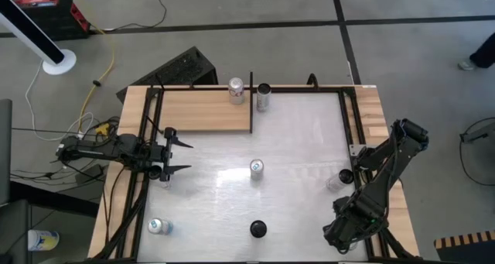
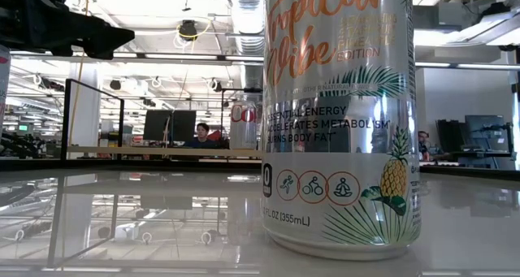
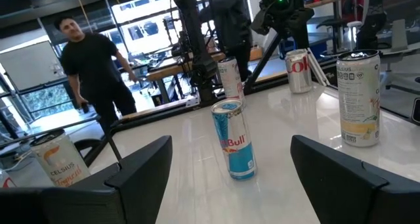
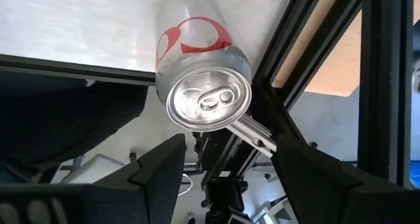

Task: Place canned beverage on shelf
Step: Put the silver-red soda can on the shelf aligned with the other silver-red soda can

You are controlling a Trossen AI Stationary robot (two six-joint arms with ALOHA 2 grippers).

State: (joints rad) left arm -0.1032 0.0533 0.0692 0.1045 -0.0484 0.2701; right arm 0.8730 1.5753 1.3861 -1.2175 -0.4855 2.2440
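Both grippers, left (image 1: 188, 156) and right (image 1: 338, 238), jaws open.

Bright overhead lighting is washing the room evenly, and the glossy white tabletop (image 1: 302, 140) is throwing back pale glare in streaks near its middle. At table height, ceiling lamps (image 2: 188, 29) are glowing sharply and mirroring in the tabletop — the big can (image 2: 341, 119) up close is cropping out of the picture at its top. The left wrist view is looking soft, the windows (image 3: 141, 10) behind blowing out. Shadows are staying faint — short and soft under the cans.
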